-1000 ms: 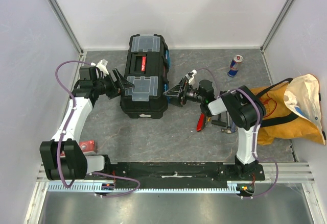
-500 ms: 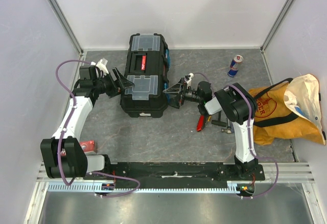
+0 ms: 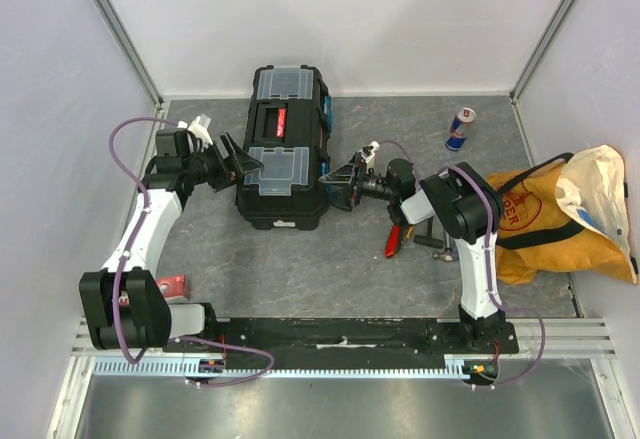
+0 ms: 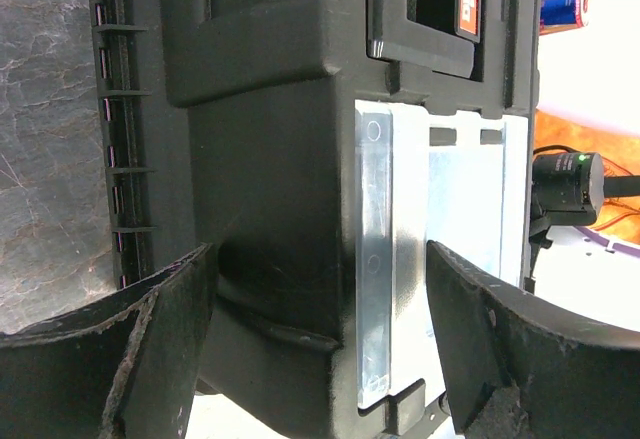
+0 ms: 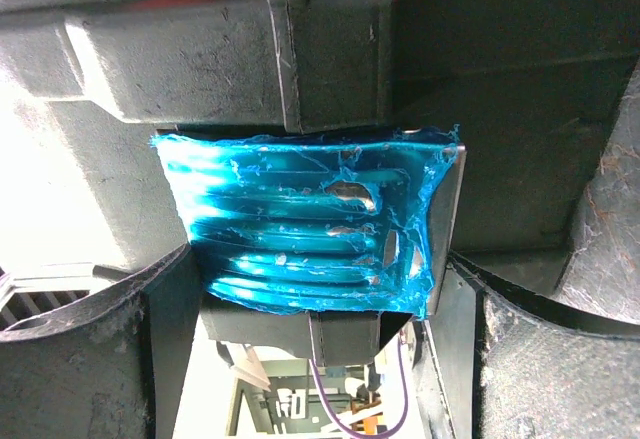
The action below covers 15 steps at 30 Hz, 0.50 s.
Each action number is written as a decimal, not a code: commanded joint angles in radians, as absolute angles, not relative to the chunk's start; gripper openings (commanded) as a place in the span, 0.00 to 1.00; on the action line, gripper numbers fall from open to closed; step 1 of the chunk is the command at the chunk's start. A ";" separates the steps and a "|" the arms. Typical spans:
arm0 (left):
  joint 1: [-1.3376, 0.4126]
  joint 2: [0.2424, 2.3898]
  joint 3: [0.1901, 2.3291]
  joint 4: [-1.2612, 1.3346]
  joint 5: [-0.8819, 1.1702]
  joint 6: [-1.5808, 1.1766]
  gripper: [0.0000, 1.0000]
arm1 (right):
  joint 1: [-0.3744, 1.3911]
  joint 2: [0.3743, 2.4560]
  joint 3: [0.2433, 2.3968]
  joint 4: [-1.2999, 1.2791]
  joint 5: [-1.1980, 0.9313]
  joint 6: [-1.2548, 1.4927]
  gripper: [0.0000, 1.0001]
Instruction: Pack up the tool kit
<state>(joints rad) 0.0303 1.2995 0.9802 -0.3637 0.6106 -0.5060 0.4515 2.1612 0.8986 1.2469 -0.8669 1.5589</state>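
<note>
Toolbox (image 3: pixel 283 149), left jaws spread at its side, right jaws spread around latch (image 5: pixel 300 224)

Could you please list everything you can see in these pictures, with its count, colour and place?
table: one, grey, underneath everything
toolbox: one, black, centre back
clear-lidded compartments: two, on the toolbox top
blue latch: one seen close, toolbox's right side
red-handled tool: one, lying right of centre
drink can: one, blue-silver, upright, back right
fabric bag: one, yellow-orange, right edge
red object: one, front left, unclear what
left gripper: open, at toolbox's left side
right gripper: open, fingers flanking the latch
</note>
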 commanded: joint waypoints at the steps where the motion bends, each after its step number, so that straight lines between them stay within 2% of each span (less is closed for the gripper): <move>1: -0.038 1.342 0.905 -0.517 0.575 -0.433 0.86 | 0.505 2.105 0.936 1.332 -0.836 1.367 0.00; 10: -0.069 1.362 0.893 -0.563 0.419 -0.393 0.85 | 0.509 2.036 0.930 0.971 -0.726 1.157 0.00; 15: -0.077 1.371 0.888 -0.569 0.382 -0.380 0.85 | 0.512 2.014 0.934 0.902 -0.684 1.126 0.00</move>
<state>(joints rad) -0.0135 1.2865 0.9741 -0.3527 0.4992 -0.4988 0.4500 2.0605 0.8978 1.0161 -0.8219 1.3521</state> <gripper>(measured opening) 0.859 0.883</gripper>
